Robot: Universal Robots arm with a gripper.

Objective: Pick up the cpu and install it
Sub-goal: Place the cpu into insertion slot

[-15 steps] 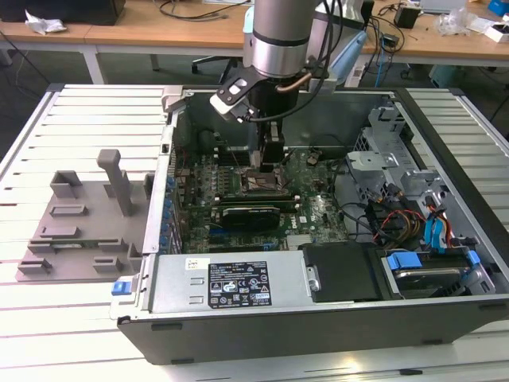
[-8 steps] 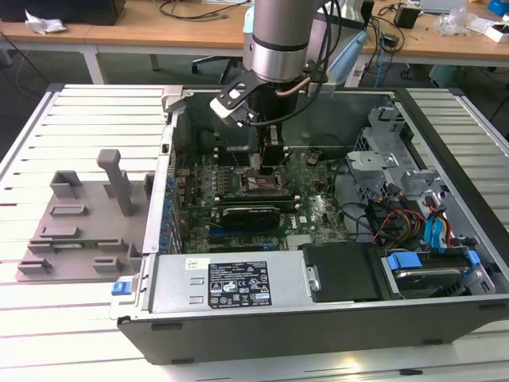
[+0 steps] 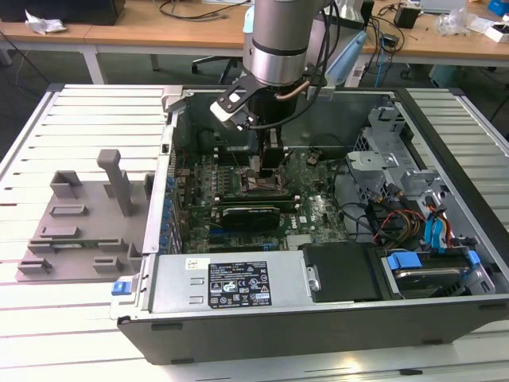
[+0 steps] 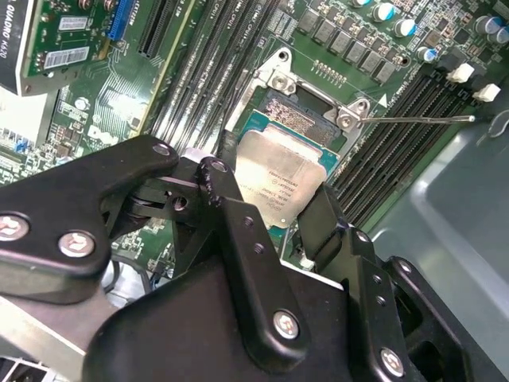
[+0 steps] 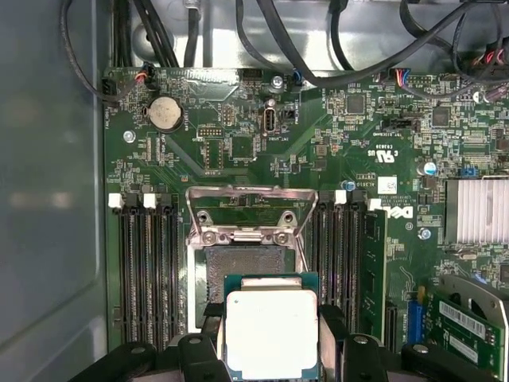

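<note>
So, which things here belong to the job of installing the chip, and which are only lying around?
Job: chip, held in the gripper; empty socket close by, its metal frame open; motherboard.
Lying about: grey plastic tray beside the computer case; coloured cables; desks behind.
</note>
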